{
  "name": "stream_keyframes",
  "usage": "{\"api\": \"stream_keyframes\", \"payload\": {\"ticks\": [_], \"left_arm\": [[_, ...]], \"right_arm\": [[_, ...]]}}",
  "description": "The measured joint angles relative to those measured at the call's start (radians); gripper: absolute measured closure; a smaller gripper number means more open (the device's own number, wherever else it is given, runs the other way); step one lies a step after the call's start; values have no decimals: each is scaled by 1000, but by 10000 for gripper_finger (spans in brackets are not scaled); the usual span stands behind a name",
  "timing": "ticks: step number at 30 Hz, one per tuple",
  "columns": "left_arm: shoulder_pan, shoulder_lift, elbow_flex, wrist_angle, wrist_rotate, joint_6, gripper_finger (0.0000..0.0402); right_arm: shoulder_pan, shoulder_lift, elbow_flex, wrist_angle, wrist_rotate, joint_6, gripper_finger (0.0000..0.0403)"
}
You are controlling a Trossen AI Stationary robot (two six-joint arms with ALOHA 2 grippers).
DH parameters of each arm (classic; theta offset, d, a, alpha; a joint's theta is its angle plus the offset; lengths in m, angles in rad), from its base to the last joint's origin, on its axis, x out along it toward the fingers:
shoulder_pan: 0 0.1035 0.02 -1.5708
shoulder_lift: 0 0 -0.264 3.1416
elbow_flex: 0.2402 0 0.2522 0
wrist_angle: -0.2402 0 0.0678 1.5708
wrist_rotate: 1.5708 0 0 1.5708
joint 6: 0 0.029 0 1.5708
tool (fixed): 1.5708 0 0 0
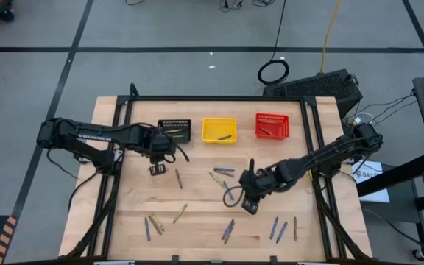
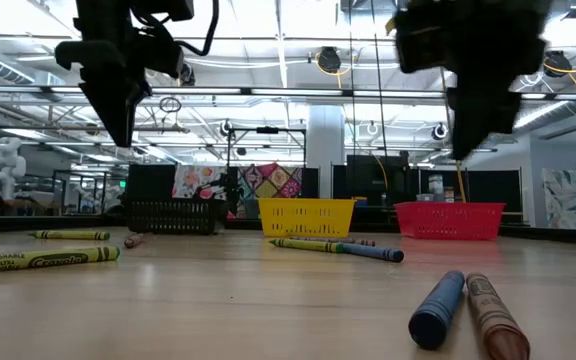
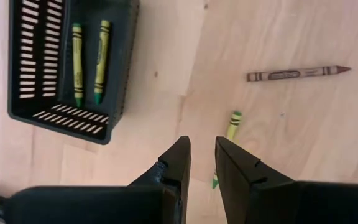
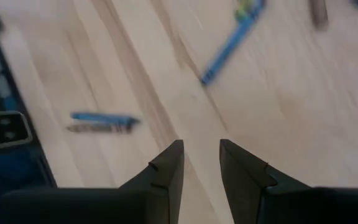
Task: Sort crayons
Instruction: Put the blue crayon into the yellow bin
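The table (image 1: pixel 197 199) is pale wood with a smooth, matt, visibly grained top. On it, the crayons (image 3: pixel 299 73) wear matt paper wrappers over waxy tips. At the table's far edge, the black basket (image 3: pixel 120 74), yellow basket (image 2: pixel 306 215) and red basket (image 2: pixel 448 219) look like slotted plastic mesh.

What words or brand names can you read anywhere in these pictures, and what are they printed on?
"WASHABLE" and "Crayola": on the yellow-green crayon lying at the low view's left.
Brown crayon label in the left wrist view: too small to read.
White paper beside the table in the high view: print too small to read.
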Motion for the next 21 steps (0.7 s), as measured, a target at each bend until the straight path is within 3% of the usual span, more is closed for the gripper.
{"api": "stream_keyframes", "payload": {"ticks": [16, 21], "left_arm": [[-39, 0, 0, 0, -11, -4, 333], [-39, 0, 0, 1, -11, -5, 333]], "right_arm": [[173, 0, 0, -206, 78, 226, 312], [212, 0, 0, -286, 79, 447, 312]]}}
